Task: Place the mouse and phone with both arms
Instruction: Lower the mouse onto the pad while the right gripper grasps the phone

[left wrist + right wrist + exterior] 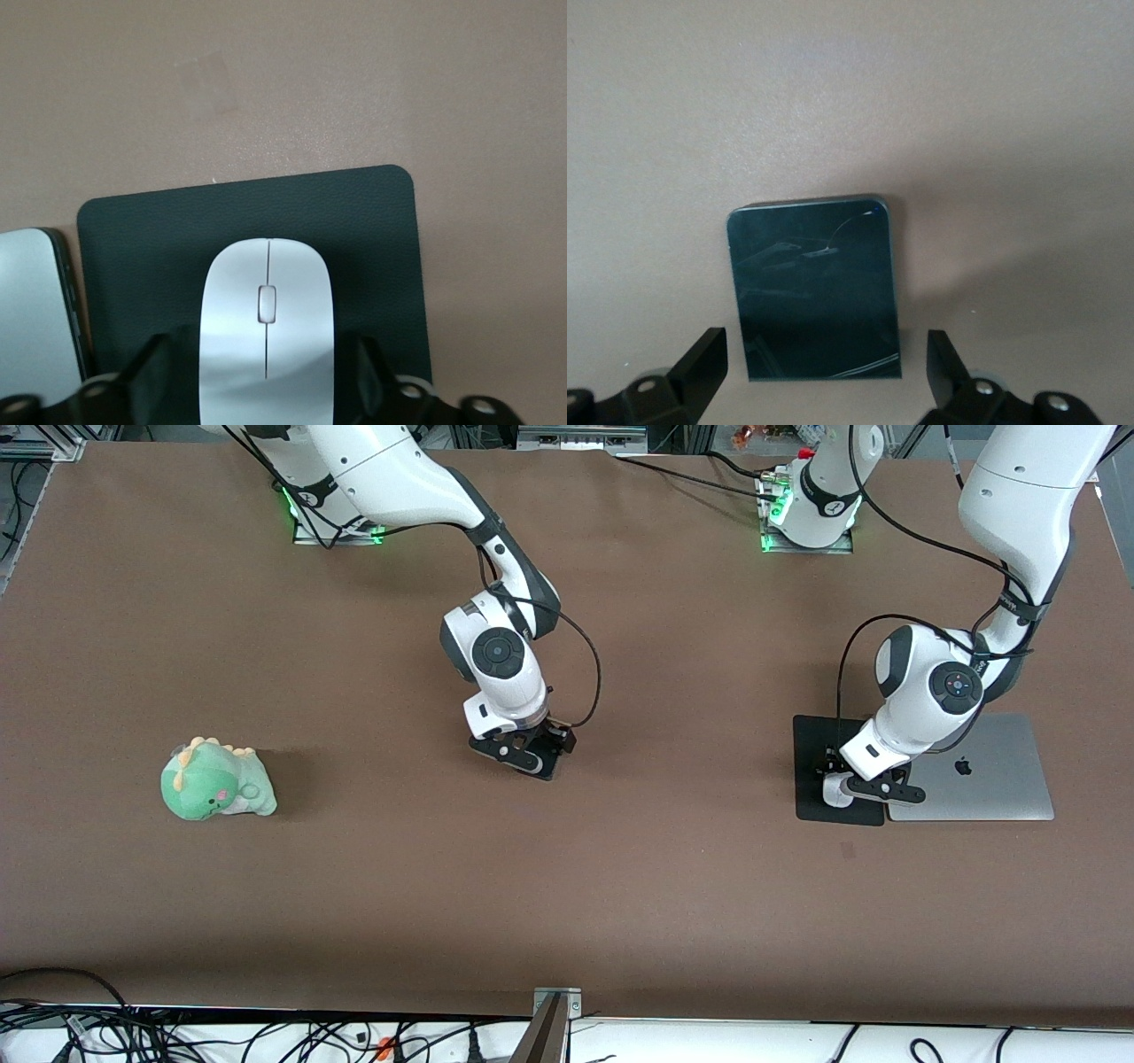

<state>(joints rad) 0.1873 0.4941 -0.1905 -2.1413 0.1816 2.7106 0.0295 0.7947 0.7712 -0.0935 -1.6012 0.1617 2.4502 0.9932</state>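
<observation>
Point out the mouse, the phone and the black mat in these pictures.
mouse (266, 341): left wrist view, on its white top shell beside the centre line.
phone (815, 292): right wrist view, middle of its dark glass face.
black mat (372, 230): left wrist view, bare corner area beside the mouse.

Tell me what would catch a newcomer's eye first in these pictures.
Probably the green plush dinosaur, alone toward the right arm's end of the table. Next, the left gripper, open around a white mouse on a black mat beside a silver laptop. Mid-table, the right gripper stands open around a black phone.
</observation>
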